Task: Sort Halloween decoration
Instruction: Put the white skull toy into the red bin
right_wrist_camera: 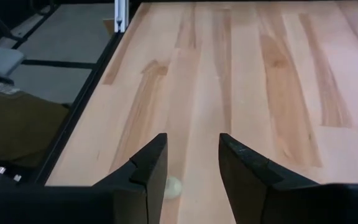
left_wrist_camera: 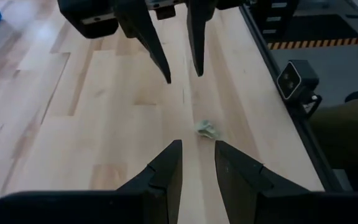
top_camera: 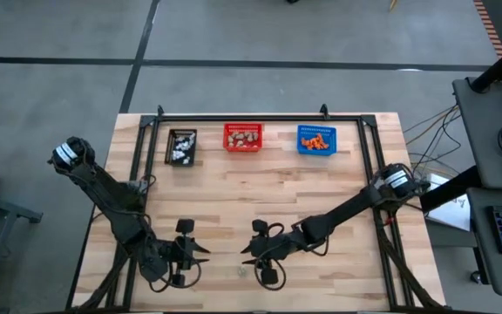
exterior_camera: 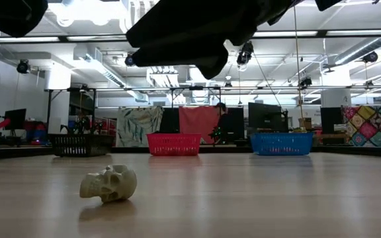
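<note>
Nearest to the low camera lies a small beige-grey skull (exterior_camera: pixel 108 183) on the tabletop (exterior_camera: pixel 256 198). It rests on its side, a little tilted, and its face with the eye holes and teeth looks toward the left of that view. Its long axis runs nearly level, from the face on the left to the round back of the head on the right. In the left wrist view the same skull (left_wrist_camera: pixel 207 129) is a tiny pale piece on the wood, apart from both hands.

Both hands are low over the near part of the tabletop and point at each other, with the skull between them. Seen from above, the left hand (top_camera: pixel 200 254) is at the left and the right hand (top_camera: pixel 249 254) is at the right. The left hand (left_wrist_camera: pixel 197 163) has its fingers parted with a narrow gap; it holds nothing and touches nothing. The right hand (right_wrist_camera: pixel 192 163) is released too, with a wider gap between its fingers, and it grasps nothing. The skull (right_wrist_camera: pixel 172 186) shows low beside its one finger, and I cannot tell if it touches.

At the far edge of the tabletop stand three mesh baskets in a row: a black basket (top_camera: pixel 181 146) with white pieces, a red basket (top_camera: pixel 243 137) with beige pieces, and a blue basket (top_camera: pixel 316 139) with orange pieces.
</note>
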Robot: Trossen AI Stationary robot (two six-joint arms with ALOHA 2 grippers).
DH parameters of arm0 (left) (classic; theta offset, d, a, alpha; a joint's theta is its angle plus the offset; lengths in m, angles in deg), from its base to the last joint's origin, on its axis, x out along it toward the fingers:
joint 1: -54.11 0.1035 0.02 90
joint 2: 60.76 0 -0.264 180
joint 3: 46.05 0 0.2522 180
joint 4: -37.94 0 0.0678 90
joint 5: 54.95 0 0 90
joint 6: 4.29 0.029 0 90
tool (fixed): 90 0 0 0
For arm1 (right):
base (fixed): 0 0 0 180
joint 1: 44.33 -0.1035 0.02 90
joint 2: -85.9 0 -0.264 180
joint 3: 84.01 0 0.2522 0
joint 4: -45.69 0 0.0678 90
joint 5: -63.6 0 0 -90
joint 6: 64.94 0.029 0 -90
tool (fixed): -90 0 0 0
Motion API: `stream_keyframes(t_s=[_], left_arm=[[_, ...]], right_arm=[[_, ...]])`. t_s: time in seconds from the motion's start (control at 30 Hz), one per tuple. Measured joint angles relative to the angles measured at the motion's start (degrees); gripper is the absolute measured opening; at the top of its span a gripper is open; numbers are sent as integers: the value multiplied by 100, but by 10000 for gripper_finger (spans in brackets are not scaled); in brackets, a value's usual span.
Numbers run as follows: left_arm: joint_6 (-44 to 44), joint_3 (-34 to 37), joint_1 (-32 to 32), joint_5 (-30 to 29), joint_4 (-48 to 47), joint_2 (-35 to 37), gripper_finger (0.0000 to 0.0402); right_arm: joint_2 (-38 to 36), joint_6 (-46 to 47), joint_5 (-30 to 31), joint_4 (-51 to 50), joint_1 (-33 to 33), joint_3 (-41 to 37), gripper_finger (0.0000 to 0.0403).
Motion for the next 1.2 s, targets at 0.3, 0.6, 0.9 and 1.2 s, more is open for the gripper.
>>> stream_keyframes(t_s=[0.3,0.6,0.9,1.2], left_arm=[[-4,0,-34,-2,54,0,78],[22,0,-34,-4,83,2,78],[46,0,-34,-13,98,2,78],[52,2,-32,-13,101,2,78]], right_arm=[[121,155,61,18,-88,24,155],[336,116,68,72,-116,20,209],[804,4,61,479,-118,17,216],[1048,-10,-94,855,-125,17,216]])
